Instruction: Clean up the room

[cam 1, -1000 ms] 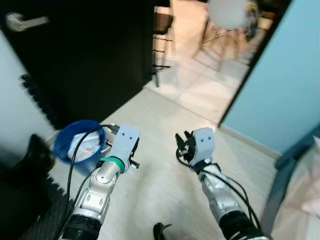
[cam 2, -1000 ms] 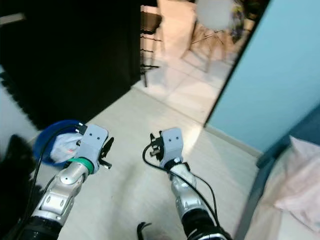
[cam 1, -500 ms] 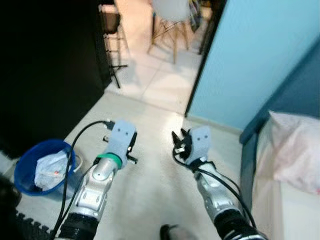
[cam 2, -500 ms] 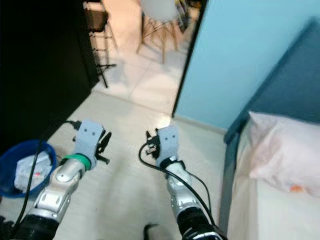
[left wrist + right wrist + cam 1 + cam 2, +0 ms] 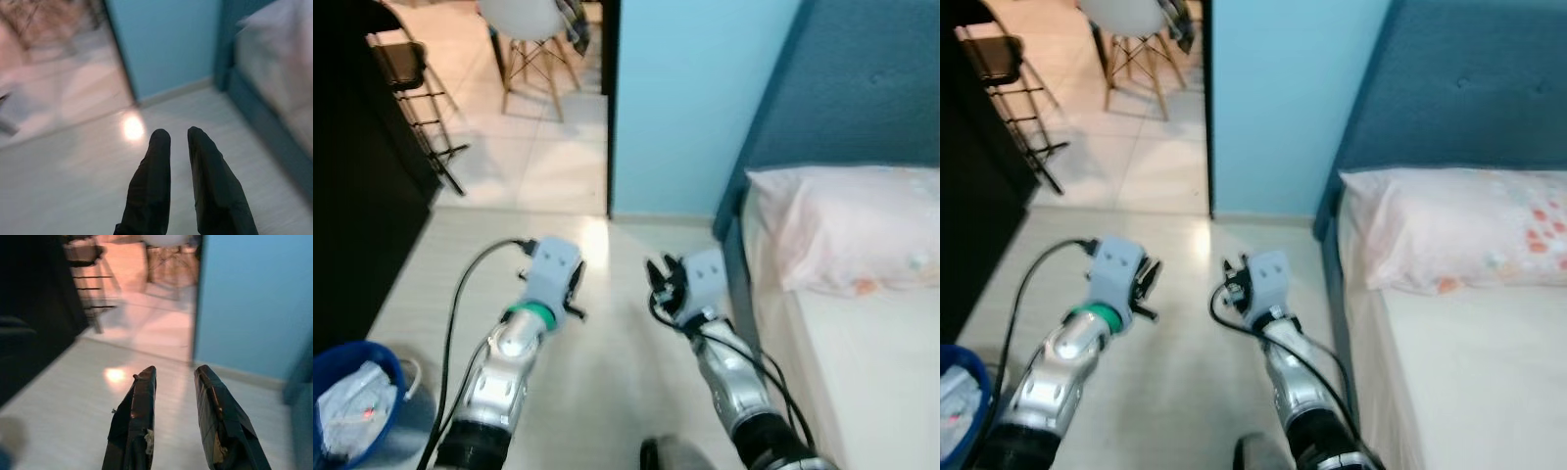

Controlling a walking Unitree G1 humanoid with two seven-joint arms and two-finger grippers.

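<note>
A blue bin (image 5: 335, 377) with crumpled white paper (image 5: 350, 411) in it stands on the floor at my lower left. Both arms are held out low over the pale floor (image 5: 607, 343). My left gripper (image 5: 576, 297) points forward, and in the left wrist view its fingers (image 5: 159, 147) lie close together with nothing between them. My right gripper (image 5: 659, 281) hangs beside it, near the corner of the bed. The right wrist view shows its fingers (image 5: 208, 382) a little apart and empty.
A bed (image 5: 881, 362) with a pink pillow (image 5: 847, 230) and a dark blue headboard (image 5: 862, 88) fills the right. A light blue wall (image 5: 695, 98) stands ahead. The doorway at the far left leads to a white chair (image 5: 524, 20) and a black stool (image 5: 411, 88). A dark open door stands on the left.
The camera has swung to the right: the bin has slid to the lower left of the picture, and the bed and pillow have come into view. Both arms keep the same pose.
</note>
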